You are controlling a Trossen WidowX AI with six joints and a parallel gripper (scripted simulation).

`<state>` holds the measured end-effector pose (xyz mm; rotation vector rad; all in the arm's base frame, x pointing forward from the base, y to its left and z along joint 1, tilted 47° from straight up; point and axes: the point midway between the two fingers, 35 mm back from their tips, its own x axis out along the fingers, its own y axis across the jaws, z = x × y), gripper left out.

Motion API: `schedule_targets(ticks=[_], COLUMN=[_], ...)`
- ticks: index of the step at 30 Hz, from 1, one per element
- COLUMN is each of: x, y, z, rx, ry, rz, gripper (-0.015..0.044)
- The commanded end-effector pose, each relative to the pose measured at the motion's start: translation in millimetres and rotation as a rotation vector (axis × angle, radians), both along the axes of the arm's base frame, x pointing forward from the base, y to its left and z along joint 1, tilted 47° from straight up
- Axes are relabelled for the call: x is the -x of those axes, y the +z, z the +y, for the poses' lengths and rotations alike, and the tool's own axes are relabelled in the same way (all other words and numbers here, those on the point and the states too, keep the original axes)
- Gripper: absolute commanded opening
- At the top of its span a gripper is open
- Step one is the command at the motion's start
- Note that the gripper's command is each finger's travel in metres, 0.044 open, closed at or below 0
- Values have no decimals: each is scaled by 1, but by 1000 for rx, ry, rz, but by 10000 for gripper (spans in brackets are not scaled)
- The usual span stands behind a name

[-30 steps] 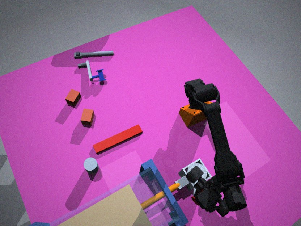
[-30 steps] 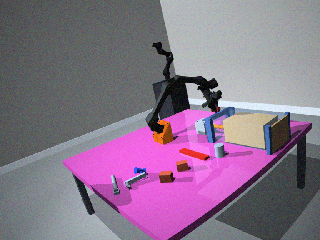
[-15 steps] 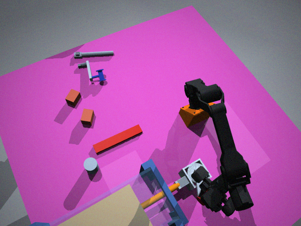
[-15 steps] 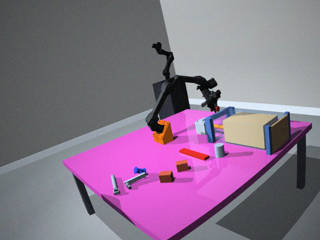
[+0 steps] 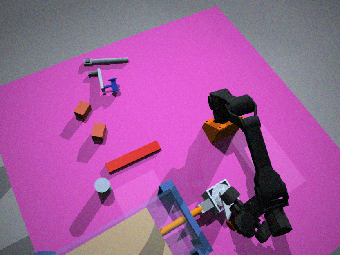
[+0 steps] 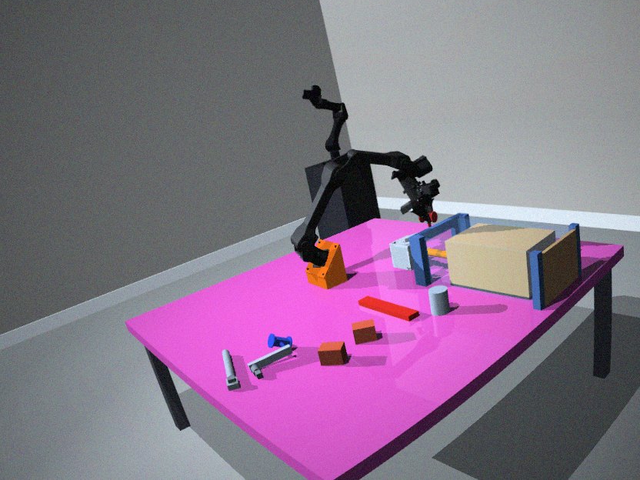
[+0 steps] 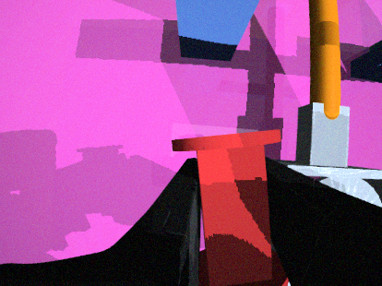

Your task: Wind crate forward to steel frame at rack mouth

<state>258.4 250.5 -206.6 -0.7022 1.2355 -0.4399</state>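
My gripper (image 5: pixel 233 224) (image 6: pixel 426 214) (image 7: pixel 221 164) is shut on the red knob (image 5: pixel 229 225) (image 6: pixel 431 217) (image 7: pixel 236 218) of the winch handle. The handle's pale crank arm (image 5: pixel 227 208) runs from the knob to the top of the grey winch (image 5: pixel 216 196) (image 6: pixel 400 253) (image 7: pixel 324 134). An orange strap (image 5: pixel 181 219) (image 6: pixel 438 253) (image 7: pixel 324 57) leads from the winch through the blue steel frame (image 5: pixel 181 209) (image 6: pixel 421 258) (image 7: pixel 219 11) to the tan crate (image 5: pixel 124 235) (image 6: pixel 496 258). The crate sits flat inside the clear-panelled cubby, its front a short way behind the frame.
A blue-knobbed crank (image 5: pixel 106 83) (image 6: pixel 271 352) and a grey bar (image 5: pixel 106 60) (image 6: pixel 229 368) lie at the far corner. Two orange-brown blocks (image 5: pixel 82 109) (image 5: pixel 98 131), a red bar (image 5: pixel 132 156) (image 6: pixel 388 308) and a grey cylinder (image 5: pixel 101 185) (image 6: pixel 438 299) lie mid-bench. The orange arm base (image 5: pixel 219 130) (image 6: pixel 325 269) stands behind the winch.
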Motion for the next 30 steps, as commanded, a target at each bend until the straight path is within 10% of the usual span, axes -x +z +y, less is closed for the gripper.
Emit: schedule_targets(ticks=[1,30], x=[21,57], y=[-5,-1], z=[6,11], rx=[-7,-8], ry=[0,0], rz=[44,47], gripper=[0,0])
